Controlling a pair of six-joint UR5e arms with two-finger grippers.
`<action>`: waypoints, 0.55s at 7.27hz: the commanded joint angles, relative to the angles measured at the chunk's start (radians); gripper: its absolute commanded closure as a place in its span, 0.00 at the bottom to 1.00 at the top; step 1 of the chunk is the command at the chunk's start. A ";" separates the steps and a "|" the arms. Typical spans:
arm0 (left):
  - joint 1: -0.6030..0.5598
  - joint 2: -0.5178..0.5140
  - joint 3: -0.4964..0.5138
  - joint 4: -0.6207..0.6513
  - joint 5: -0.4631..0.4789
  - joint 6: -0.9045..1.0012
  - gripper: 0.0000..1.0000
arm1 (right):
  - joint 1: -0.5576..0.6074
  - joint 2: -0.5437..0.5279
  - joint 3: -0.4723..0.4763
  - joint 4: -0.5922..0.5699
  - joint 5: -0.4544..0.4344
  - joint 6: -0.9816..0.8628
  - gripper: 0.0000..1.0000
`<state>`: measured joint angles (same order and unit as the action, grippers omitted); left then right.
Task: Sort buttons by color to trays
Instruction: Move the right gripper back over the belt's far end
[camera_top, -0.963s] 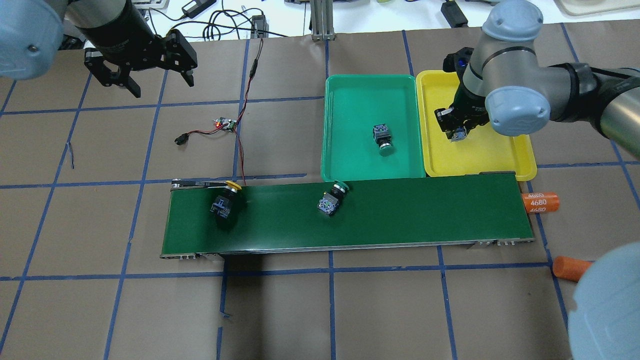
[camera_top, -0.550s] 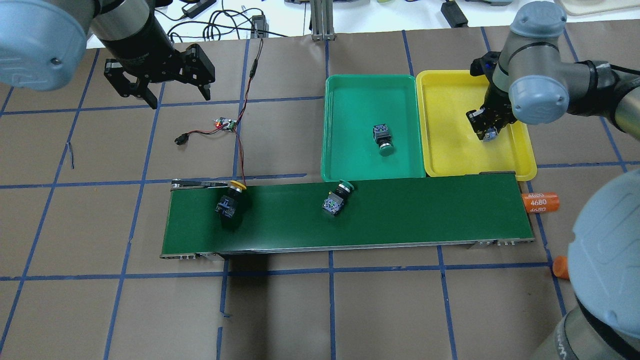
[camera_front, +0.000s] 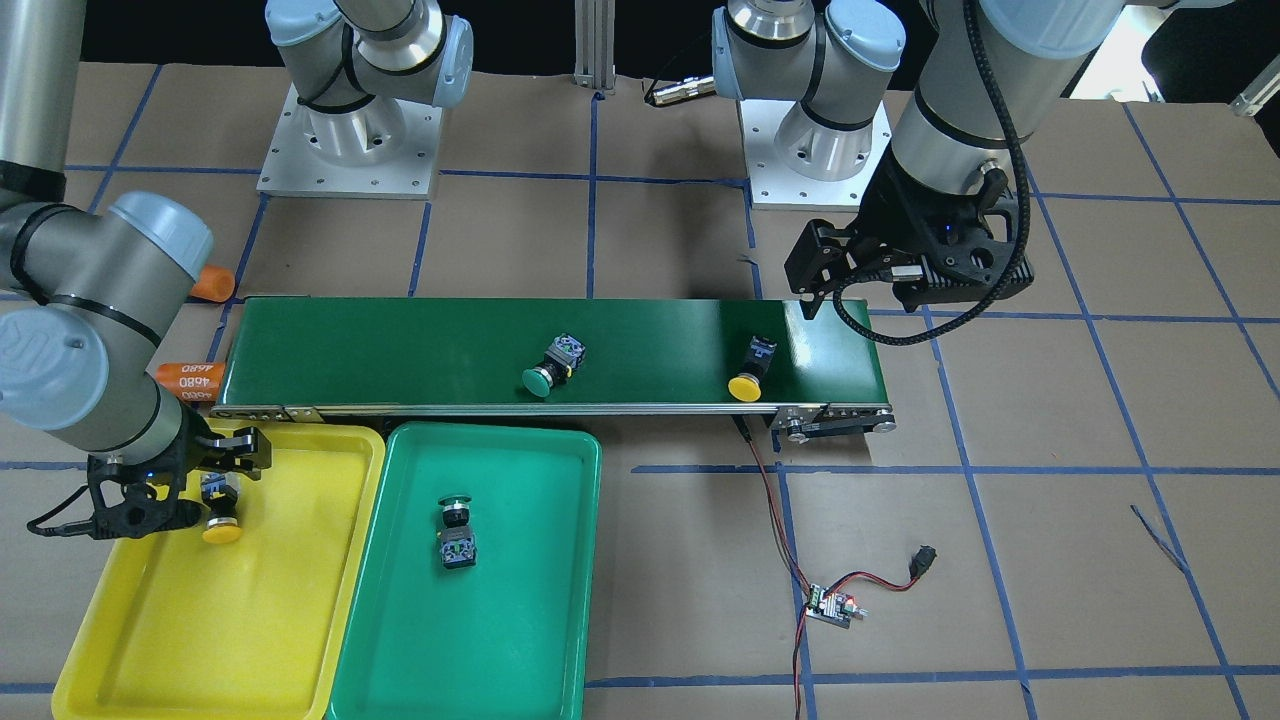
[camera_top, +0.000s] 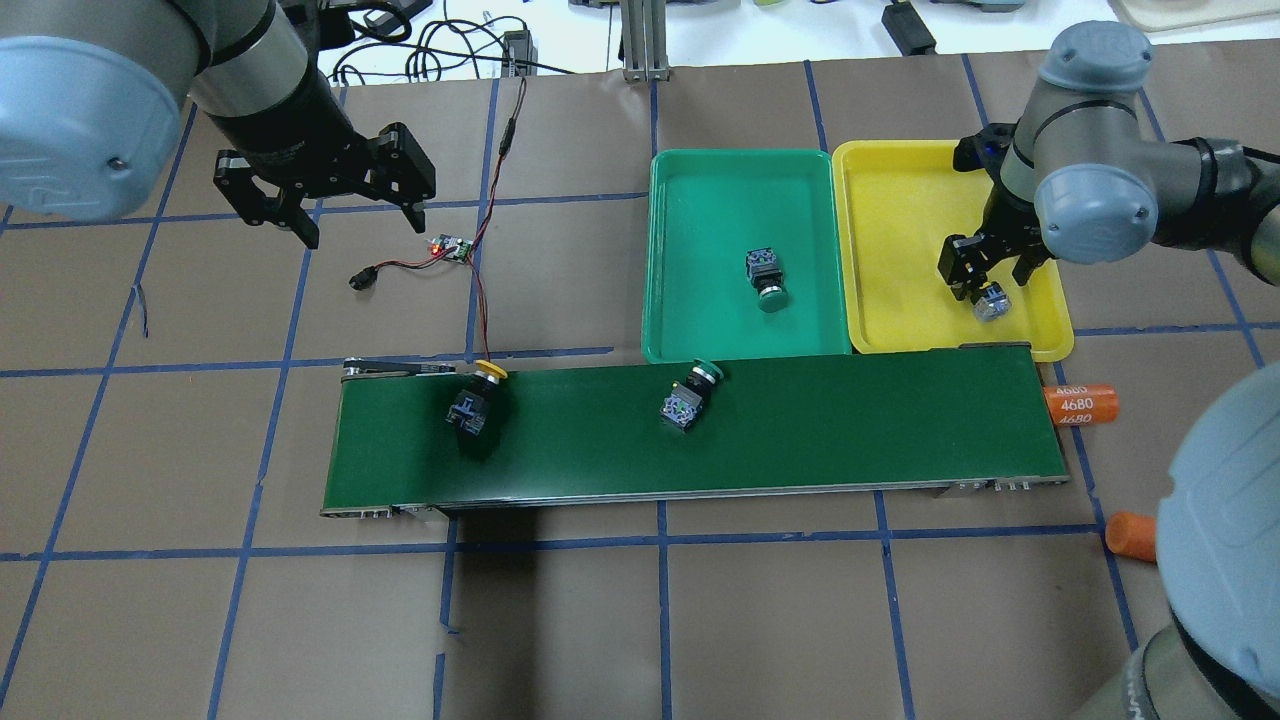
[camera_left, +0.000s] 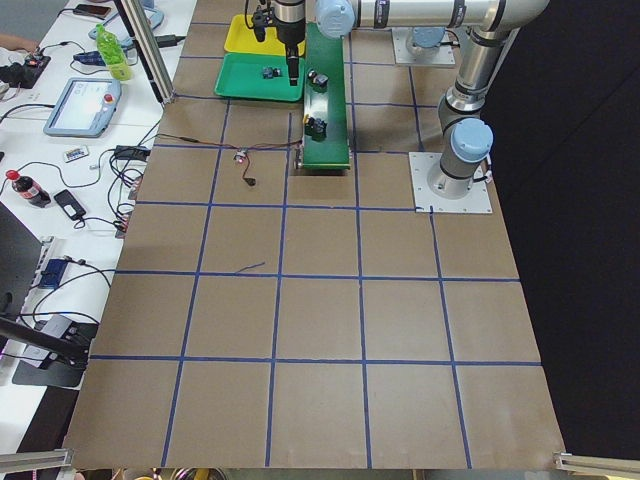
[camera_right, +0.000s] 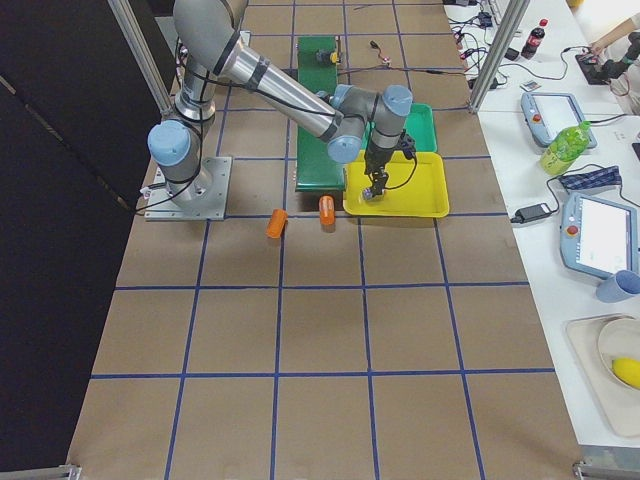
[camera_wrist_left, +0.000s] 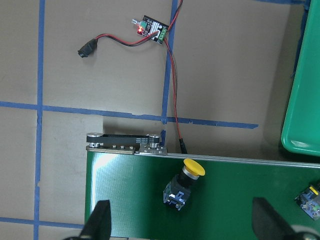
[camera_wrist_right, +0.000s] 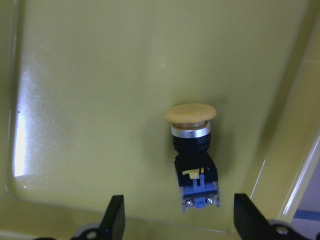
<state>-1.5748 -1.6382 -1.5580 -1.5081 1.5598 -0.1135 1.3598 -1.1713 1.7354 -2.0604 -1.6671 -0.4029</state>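
The yellow tray (camera_top: 890, 200) holds a yellow-capped button (camera_top: 990, 303) lying on its side near the corner closest to the belt. My right gripper (camera_top: 985, 272) hovers just above it, open, and the right wrist view shows its fingers (camera_wrist_right: 116, 217) apart on either side of that button (camera_wrist_right: 192, 150). A green button (camera_top: 765, 275) lies in the green tray (camera_top: 700, 200). On the conveyor belt (camera_top: 850, 420) lie a yellow button (camera_top: 475, 400) and a green button (camera_top: 688, 398). My left gripper (camera_top: 355, 215) hangs open and empty over the belt's left part, with the belt's yellow button (camera_wrist_left: 182, 182) below it.
A small circuit board (camera_top: 450, 247) with red wires lies by the left gripper, one wire running to the belt's edge. Two orange cylinders (camera_top: 1080, 404) (camera_top: 1130, 535) lie past the belt's right end. Both trays butt against the belt's far edge.
My right gripper carried the yellow button rightward across the yellow tray, opened and left it lying there. The left gripper moved right and toward the belt. Both belt buttons drifted right.
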 joint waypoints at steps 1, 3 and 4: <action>0.002 0.006 -0.013 0.003 0.003 0.000 0.00 | 0.063 -0.120 0.050 0.109 -0.002 0.004 0.00; 0.002 0.005 -0.013 0.002 0.003 -0.002 0.00 | 0.110 -0.242 0.210 0.103 0.000 0.012 0.00; 0.004 0.005 -0.013 0.002 0.000 -0.002 0.00 | 0.110 -0.298 0.277 0.103 -0.008 0.000 0.00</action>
<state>-1.5720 -1.6336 -1.5704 -1.5059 1.5624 -0.1149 1.4598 -1.3949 1.9242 -1.9577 -1.6693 -0.3951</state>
